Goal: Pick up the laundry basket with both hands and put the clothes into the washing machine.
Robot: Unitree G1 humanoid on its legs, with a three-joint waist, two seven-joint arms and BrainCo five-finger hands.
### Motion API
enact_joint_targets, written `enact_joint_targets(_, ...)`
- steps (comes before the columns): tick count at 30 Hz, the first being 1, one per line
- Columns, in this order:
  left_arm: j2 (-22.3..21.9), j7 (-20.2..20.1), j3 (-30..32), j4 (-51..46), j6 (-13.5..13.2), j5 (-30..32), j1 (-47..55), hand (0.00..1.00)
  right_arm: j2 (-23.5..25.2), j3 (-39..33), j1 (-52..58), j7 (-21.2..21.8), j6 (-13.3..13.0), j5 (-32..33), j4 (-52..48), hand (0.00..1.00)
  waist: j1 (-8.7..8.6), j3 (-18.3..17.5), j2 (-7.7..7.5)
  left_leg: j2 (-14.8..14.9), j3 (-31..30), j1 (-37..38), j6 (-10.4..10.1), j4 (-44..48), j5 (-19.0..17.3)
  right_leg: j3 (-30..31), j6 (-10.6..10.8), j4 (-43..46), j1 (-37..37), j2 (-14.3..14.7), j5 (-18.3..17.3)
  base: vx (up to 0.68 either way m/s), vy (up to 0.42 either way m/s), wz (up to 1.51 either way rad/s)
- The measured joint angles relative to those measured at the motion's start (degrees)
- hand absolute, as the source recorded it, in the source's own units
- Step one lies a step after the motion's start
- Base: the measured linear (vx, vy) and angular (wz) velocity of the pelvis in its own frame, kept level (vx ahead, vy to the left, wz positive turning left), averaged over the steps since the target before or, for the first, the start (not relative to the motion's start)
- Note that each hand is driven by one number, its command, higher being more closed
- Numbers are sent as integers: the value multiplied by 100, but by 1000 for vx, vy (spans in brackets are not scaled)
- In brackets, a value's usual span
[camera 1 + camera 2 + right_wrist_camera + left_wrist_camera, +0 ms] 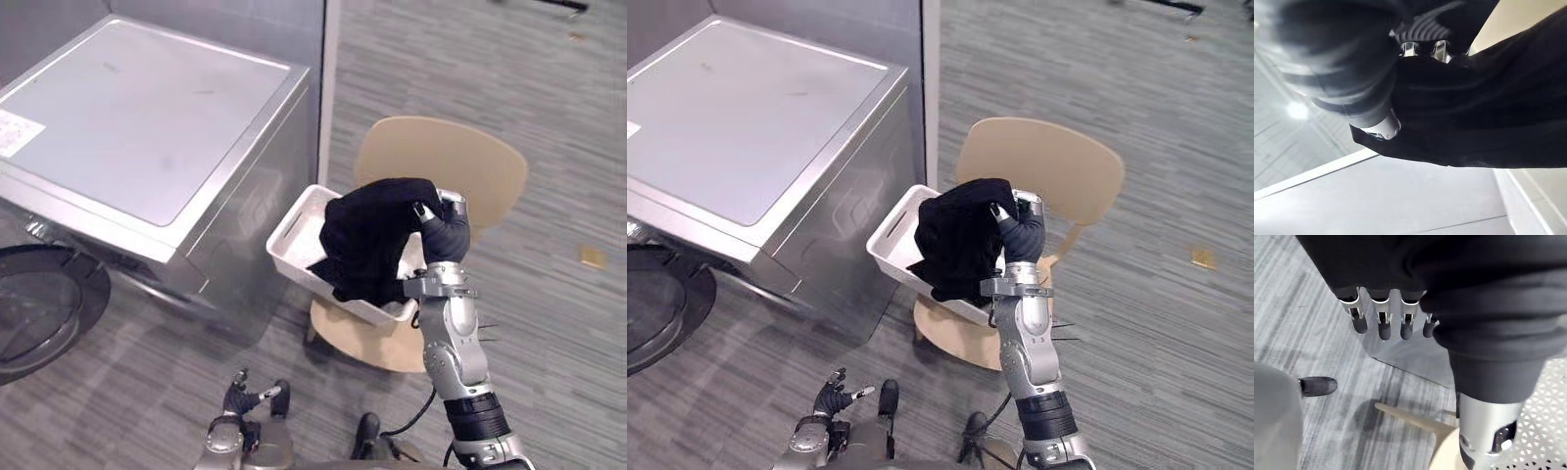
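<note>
Gripping a black garment (367, 240) with curled fingers, the right hand (446, 233) holds it over the white laundry basket (290, 235) on a chair (446, 157), right of the washing machine (147, 117); the left hand (238, 397) hangs loose-fingered, near.

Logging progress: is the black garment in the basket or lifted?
Lifted: the right hand grips the black garment bunched above the white basket, its lower edge draping the rim.

- The right arm (456, 352) rises from the lower right, with the forearm near upright and the wrist bent forward.
- The right robot hand (443, 225) is held high, its fingers curled into a black garment (372, 235).
- The left robot hand (238, 397) sits low at the lower left, its fingers (1383, 325) relaxed in a row and the thumb (1484, 440) apart from them.
</note>
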Motion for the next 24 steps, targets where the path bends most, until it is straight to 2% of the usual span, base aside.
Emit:
enact_joint_targets(1,1,15,-5,-130,-20,-18,-17,0,2,16,35,0,-13,2,-65,100,-44,2,3,-16,-110,-35,-1,0,5,219,58,312,-82,-6,-129,-97,-67,103)
enact_joint_targets(2,-12,55,-18,-398,-107,-20,-28,0,74,42,67,0,-46,2,-149,100,-101,3,-6,-54,-318,-113,40,44,83,623,-22,1285,-254,-60,-518,-24,-153,137)
enact_joint_targets(3,-2,100,-19,-728,-140,-33,-1,0,85,50,51,0,-128,5,-158,100,-78,-16,-48,-148,-549,-253,18,298,93,852,-2,1887,-225,-118,-612,-16,-194,141)
enact_joint_targets(4,-6,114,-18,-893,-158,-61,15,0,77,75,17,11,-137,5,-159,100,-58,-52,-108,-210,-674,-385,-1,450,104,966,66,1825,-189,-108,-680,-95,-299,118)
enact_joint_targets(5,-31,200,20,-1297,-216,-83,59,0,13,200,-193,19,-136,6,-148,100,94,-71,-26,-239,-859,-698,-35,658,130,1050,75,1383,-69,55,-843,-156,-247,58)
enact_joint_targets(6,-87,227,2,-1541,-265,-128,157,0,-30,243,-349,24,-136,6,-144,100,234,-88,46,-156,-881,-867,-36,698,134,981,-46,911,22,179,-927,-189,-238,30)
enact_joint_targets(7,-128,238,-5,-1686,-309,-140,216,0,-43,254,-470,28,-140,13,-143,100,293,-92,77,-121,-907,-1027,-117,766,191,855,-111,593,116,240,-1029,-164,-160,19)
enact_joint_targets(8,-280,243,-49,-1844,-332,-183,271,0,-121,266,-652,29,-188,37,-119,100,275,-62,339,-4,-1188,-1300,-248,790,364,606,-200,276,149,433,-992,-209,-162,58)
enact_joint_targets(9,-369,237,-140,-2037,-328,-195,387,0,-178,271,-678,22,-256,105,-63,100,209,-67,471,74,-1364,-1423,-198,741,484,420,-234,245,129,537,-977,-239,-158,76)
enact_joint_targets(10,-410,226,-288,-2303,-330,-240,493,0,-269,222,-680,7,-261,141,40,100,239,-68,509,90,-1448,-1450,-144,688,549,325,-274,347,74,590,-997,-198,-111,75)
enact_joint_targets(11,-469,215,-485,-2738,-335,-245,702,0,-321,239,-681,-1,-229,158,122,100,238,-54,547,125,-1408,-1378,344,444,476,180,-365,462,62,632,-1042,-204,-130,78)
enact_joint_targets(12,-447,200,-627,-2934,-342,-237,748,0,-376,238,-675,-3,-231,155,120,100,196,-48,561,165,-1094,-1327,940,230,121,9,-468,379,92,599,-978,-166,-118,112)
enact_joint_targets(13,-433,187,-758,-3040,-355,-233,670,0,-448,225,-702,-1,-240,151,114,100,175,-39,571,156,-741,-1325,1492,109,-664,-185,-578,175,161,544,-846,-212,-101,123)
enact_joint_targets(14,-416,161,-810,-3201,-378,-226,592,0,-507,192,-781,13,-246,147,157,100,138,19,438,65,-422,-1417,1187,298,-716,-322,-619,13,158,327,-749,-248,-78,123)
enact_joint_targets(15,-384,164,-889,-3498,-461,-206,585,0,-471,250,-924,26,-231,149,221,100,88,-14,402,-68,-37,-1525,871,1188,-493,-492,-651,-82,117,116,-572,-234,-71,87)
enact_joint_targets(17,-327,142,-935,-3813,-542,-28,587,0,-422,362,-945,84,-258,166,179,100,35,-26,416,-108,206,-1364,841,1984,-518,-628,-669,-169,85,1,-439,-188,-59,50)
enact_joint_targets(18,-315,160,-986,-3999,-642,145,539,0,-419,498,-944,163,-259,203,180,100,8,-31,420,-50,265,-1043,638,2295,-685,-663,-681,-226,86,-3,-360,-152,-13,28)
enact_joint_targets(19,-305,210,-1084,-4041,-702,274,396,0,-414,599,-947,229,-259,238,166,100,1,-73,485,11,329,-663,408,2217,-832,-693,-674,-277,109,11,-317,-108,20,29)
enact_joint_targets(20,-299,230,-1215,-4040,-725,369,197,0,-413,704,-955,278,-259,269,127,100,-58,-103,518,49,396,-281,350,1811,-858,-784,-646,-339,137,26,-254,-52,30,47)
enact_joint_targets(21,-306,255,-1457,-4037,-733,527,-105,0,-406,820,-965,363,-260,362,20,100,-124,-183,623,98,428,123,112,1044,-702,-941,-603,-490,165,121,-122,-39,43,50)
enact_joint_targets(22,-307,273,-1596,-4036,-733,622,-280,0,-391,859,-979,410,-259,407,-37,100,-124,-225,667,140,426,237,-25,699,-609,-995,-584,-566,163,177,-60,-59,104,49)
enact_joint_targets(23,-312,308,-1876,-4031,-739,792,-606,0,-326,966,-1045,434,-258,455,-150,100,-145,-262,681,202,412,361,-115,302,-548,-1105,-547,-628,165,240,1,-82,149,36)
enact_joint_targets(24,-332,366,-2047,-4029,-737,948,-835,0,-189,1098,-1111,479,-258,460,-198,100,-224,-300,624,206,394,382,-116,181,-548,-1168,-511,-676,179,246,60,-86,153,32)
